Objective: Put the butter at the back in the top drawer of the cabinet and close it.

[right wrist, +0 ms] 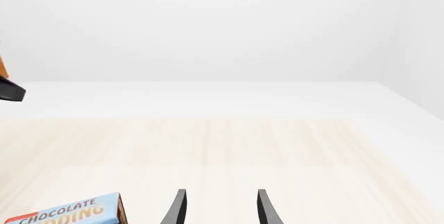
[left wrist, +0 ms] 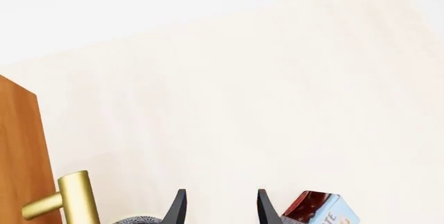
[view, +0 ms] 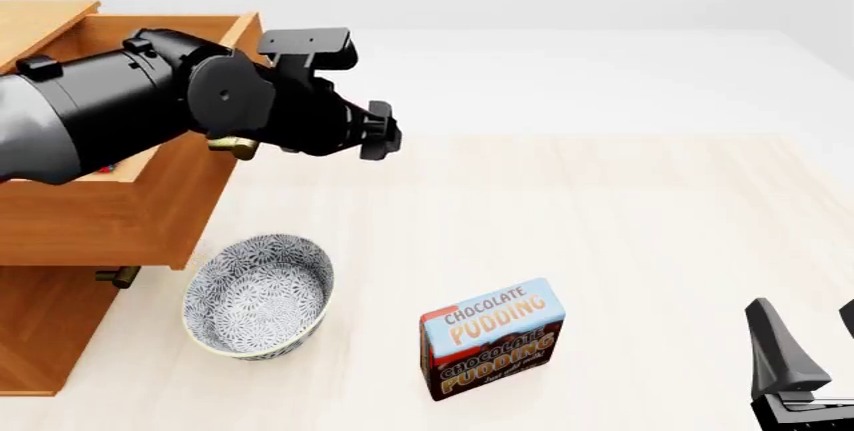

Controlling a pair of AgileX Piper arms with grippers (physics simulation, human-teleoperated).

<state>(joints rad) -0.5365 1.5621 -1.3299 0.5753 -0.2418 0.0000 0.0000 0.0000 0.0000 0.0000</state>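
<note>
The light-brown wooden top drawer (view: 127, 206) of the 3-drawer cabinet (view: 40, 331) stands open. A red glimpse inside may be the butter. The left pincer (left wrist: 218, 206) hangs spread and empty beside its brass handle (left wrist: 69, 198), placed to push.

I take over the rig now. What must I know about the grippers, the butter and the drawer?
Left gripper: open, empty, in front of the cabinet, near the top drawer handle.
Right gripper: open, empty, low at the near right.
Top drawer: pulled out. A bit of red shows inside, possibly the butter; the arm hides most of it.
Left to do: confirm the butter is inside, push the drawer shut.
</note>
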